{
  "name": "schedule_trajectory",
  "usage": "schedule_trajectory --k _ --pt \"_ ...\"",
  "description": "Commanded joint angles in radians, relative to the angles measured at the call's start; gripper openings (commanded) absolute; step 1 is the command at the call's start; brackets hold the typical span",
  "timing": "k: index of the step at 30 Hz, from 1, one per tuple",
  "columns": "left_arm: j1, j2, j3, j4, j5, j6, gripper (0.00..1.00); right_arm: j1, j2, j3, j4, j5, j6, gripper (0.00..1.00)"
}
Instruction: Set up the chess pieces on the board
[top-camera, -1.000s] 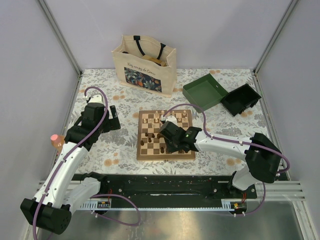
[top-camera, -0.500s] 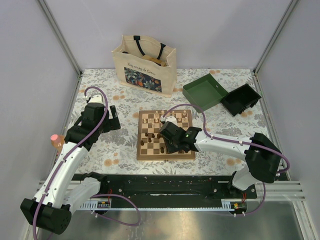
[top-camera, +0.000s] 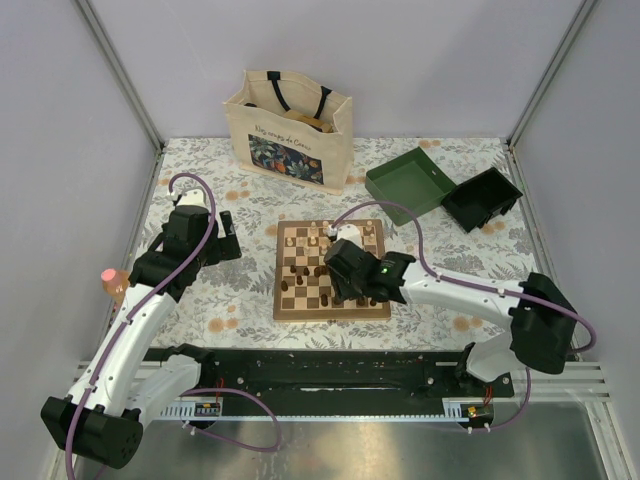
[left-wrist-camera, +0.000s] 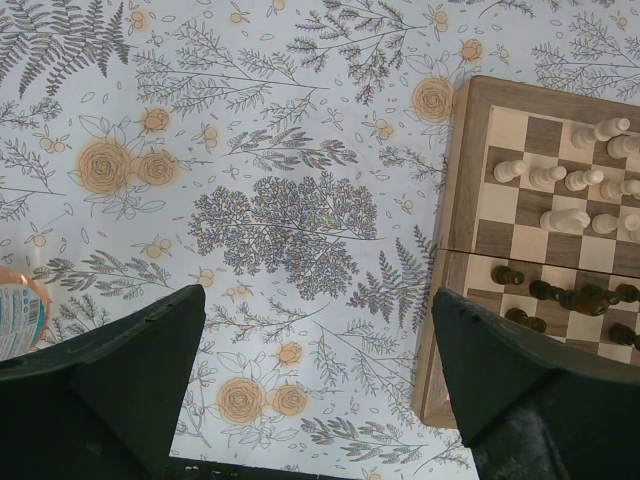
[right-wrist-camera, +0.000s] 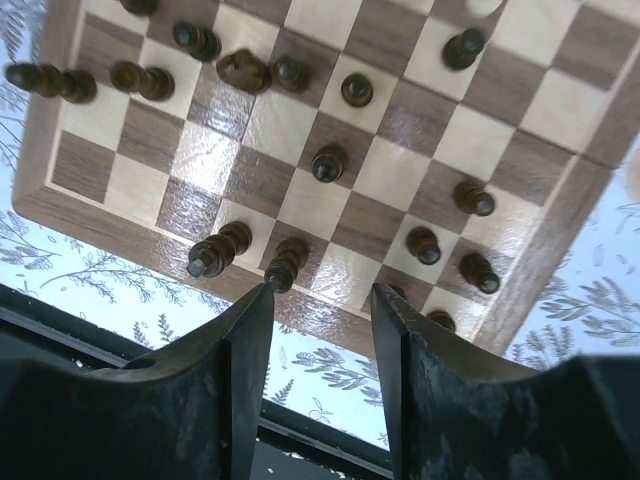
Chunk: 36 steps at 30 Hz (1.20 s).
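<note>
- The right gripper hangs low over the near border of the board. Its fingers are parted to a middling gap with nothing between them.
- A small dark piece stands on the nearest row, right at the tip of one finger. I judge the step in hand to be letting go of it cleanly.
- To do that well, the fingers should spread evenly and rise straight up. Any sideways drift could tip the piece into its leaning neighbour just beside it.
- Other dark pieces are scattered over the near half of the board, several off their home squares, so the setup looks far from finished.
- A good next pick would be a stray with open squares around it, approached from directly above and gripped low on the body.
- A plastic bottle stands at the left edge of the counter, well apart from the board.
- The left gripper hovers over bare counter to the left of the board, its fingers spread wide and holding nothing.
- The pale pieces are grouped on the far rows, mostly upright. Their exact squares are too small to tell.
- Beyond the board, a printed tote bag stands at the back, and an open green box lies to the right.
</note>
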Motion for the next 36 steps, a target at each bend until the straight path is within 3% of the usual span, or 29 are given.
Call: schedule_trajectory --k 1,12,20,24,30,36 --pt "0.006 -0.015 0.003 0.017 0.017 0.007 0.99 0.005 -0.083 0.059 -0.012 0.132 -0.036 0.55" --pt "0.005 -0.025 0.0 0.019 0.022 0.005 0.99 -0.017 0.05 0.205 0.004 0.019 -0.042 0.56" --pt "0.005 -0.033 -0.004 0.019 0.02 0.004 0.99 -0.079 0.092 0.234 -0.053 0.081 -0.08 0.53" --pt "0.005 -0.035 0.002 0.019 0.026 0.005 0.99 -0.171 0.061 0.202 -0.061 -0.05 -0.135 0.51" --pt "0.005 -0.03 0.0 0.019 0.016 0.007 0.99 -0.173 0.052 0.142 0.02 -0.187 -0.11 0.53" --pt "0.006 -0.018 0.0 0.019 0.019 0.007 0.99 -0.173 0.11 0.154 0.03 -0.225 -0.071 0.54"
